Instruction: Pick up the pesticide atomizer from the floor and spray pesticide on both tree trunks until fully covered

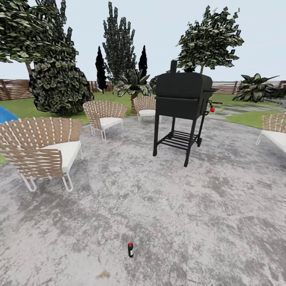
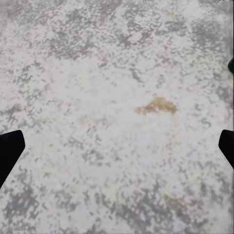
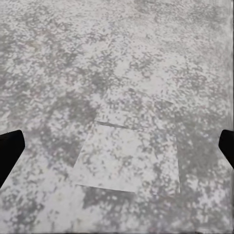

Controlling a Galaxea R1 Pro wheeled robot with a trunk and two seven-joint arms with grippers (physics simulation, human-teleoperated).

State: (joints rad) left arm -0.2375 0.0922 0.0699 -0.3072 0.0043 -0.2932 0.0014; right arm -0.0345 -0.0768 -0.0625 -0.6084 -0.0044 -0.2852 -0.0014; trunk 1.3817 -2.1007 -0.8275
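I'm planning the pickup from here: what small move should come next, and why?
Probably roll the base a little forward toward the small dark bottle with a red cap, likely the atomizer. It stands upright on the grey stone paving ahead. Both wrist views look down at bare paving with finger tips wide apart, so neither claw is over it yet.

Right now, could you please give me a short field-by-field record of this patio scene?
setting: grey stone paving, lawn and wooden fence behind
sprayer: small dark bottle with red cap, upright on the paving, near the view's bottom
grill: black, on legs, mid-patio
chairs: woven armchair at left; more around the patio
left gripper: open, over a yellowish stain
right gripper: open, over bare paving
trees: one leafy tree behind the grill
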